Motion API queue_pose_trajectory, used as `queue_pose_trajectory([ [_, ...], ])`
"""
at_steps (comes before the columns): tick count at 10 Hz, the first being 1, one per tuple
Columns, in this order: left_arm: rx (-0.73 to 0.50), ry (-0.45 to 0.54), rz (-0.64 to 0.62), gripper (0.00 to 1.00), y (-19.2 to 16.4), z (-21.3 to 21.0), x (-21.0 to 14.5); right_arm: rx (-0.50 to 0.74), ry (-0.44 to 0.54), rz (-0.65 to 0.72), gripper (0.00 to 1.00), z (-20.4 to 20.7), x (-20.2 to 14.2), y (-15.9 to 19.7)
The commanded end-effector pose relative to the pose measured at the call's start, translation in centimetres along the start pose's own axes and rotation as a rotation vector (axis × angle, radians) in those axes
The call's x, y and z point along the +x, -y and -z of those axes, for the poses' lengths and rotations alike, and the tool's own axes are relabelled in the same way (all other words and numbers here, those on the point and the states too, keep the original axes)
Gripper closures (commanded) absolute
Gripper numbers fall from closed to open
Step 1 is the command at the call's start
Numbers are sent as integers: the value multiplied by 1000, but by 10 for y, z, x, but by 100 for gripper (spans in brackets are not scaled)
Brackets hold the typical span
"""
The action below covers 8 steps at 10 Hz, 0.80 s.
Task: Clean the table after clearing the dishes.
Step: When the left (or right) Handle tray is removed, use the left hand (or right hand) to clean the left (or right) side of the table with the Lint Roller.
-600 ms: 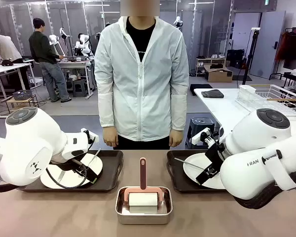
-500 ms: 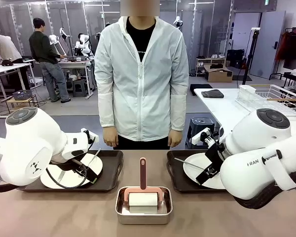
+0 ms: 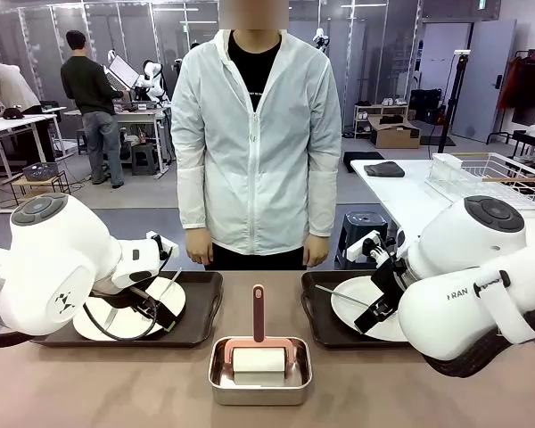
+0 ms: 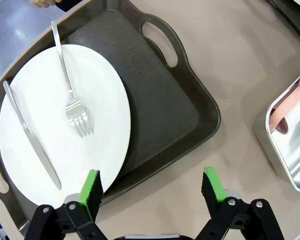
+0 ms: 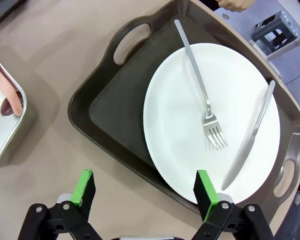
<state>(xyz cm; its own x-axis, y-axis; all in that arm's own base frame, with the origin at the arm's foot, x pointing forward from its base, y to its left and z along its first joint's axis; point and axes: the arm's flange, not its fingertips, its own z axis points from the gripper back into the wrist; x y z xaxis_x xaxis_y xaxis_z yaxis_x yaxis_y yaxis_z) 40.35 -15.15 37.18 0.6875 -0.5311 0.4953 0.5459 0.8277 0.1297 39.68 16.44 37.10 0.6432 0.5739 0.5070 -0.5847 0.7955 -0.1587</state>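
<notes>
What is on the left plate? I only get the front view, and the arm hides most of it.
Observer: On the left plate a fork and a knife lie side by side, not touching.
Operator: Is that arm holding anything?
Observer: No. The left end effector is open and empty, hovering at the rim of the left tray.
Operator: And the other arm?
Observer: The right end effector is open and empty too, hovering at the rim of the right tray.
</notes>
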Motion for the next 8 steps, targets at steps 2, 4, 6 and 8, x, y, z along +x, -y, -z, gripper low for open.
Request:
queue_pose_trajectory([
  [2, 0, 0, -1, 0, 0, 0, 0, 1, 0, 0, 0, 0, 0, -1],
  [4, 0, 0, 0, 0, 0, 0, 0, 0, 0, 0, 0, 0, 0, 0],
  [6, 30, -12, 33, 0, -11, -17, 11, 51, -16, -7, 0, -13, 24, 11],
  [8, -100, -41, 34, 0, -31, -44, 27, 158, -64, 54, 0, -33, 57, 32],
])
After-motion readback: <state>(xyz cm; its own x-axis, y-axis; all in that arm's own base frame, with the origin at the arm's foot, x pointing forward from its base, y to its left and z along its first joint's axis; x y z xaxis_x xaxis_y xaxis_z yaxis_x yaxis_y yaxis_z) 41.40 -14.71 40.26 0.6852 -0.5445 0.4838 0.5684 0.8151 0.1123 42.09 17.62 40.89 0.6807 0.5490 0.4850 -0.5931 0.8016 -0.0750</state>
